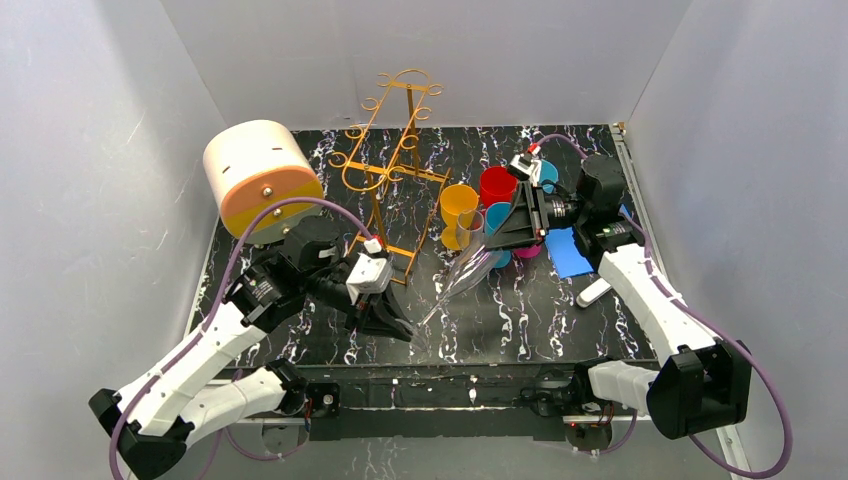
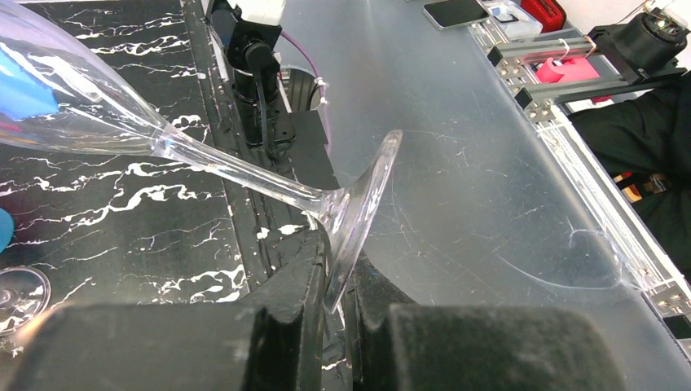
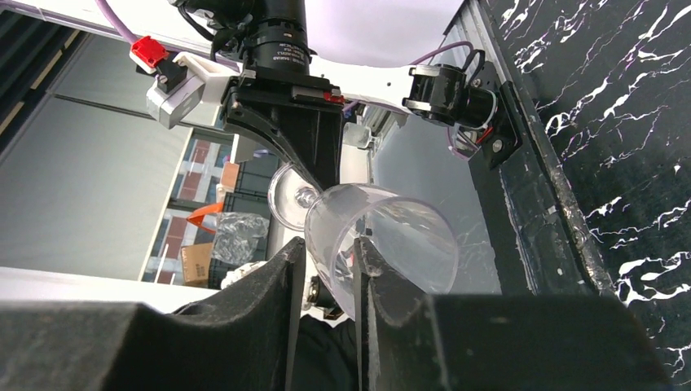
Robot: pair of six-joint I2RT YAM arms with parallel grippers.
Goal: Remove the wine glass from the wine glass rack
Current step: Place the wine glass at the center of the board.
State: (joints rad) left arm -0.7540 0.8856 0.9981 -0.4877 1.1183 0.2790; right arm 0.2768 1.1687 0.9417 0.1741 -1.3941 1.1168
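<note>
We note both arm bases at the near edge of the desk [image 1: 520,320], a black top veined with white.

The left hand [image 2: 334,278] is nearest. Its two dark fingers are clamped on the round foot of the wine glass [image 1: 468,268], with the rim of the foot pinched edge-on between them. From there the clear stem runs away from the fingers to the bowl.

In the top view the glass lies on a slant over the middle of the desk, foot toward the near left and mouth toward the far right. We cannot tell how high it sits above the desk.

The right hand [image 3: 327,262] is partly open at the mouth of the bowl. One finger is inside the rim and one outside, and the glass wall is between them, not yet gripped. Only the left hand therefore holds the glass, by the foot.

Near the right arm we record a white object [image 1: 593,292] and a blue card [image 1: 568,252] lying flat.

Around and behind the right hand stands a cluster of cups: magenta [image 1: 528,251], blue [image 1: 497,215], yellow [image 1: 458,203], red [image 1: 497,183] and teal [image 1: 547,172].

The wine glass rack [image 1: 392,172], made of golden-orange wire with scroll ends, stands upright farther back and to the left of the cups. The glass is apart from it.

A cream-and-orange cylindrical box [image 1: 262,175] lies at the far left, beside the rack.
</note>
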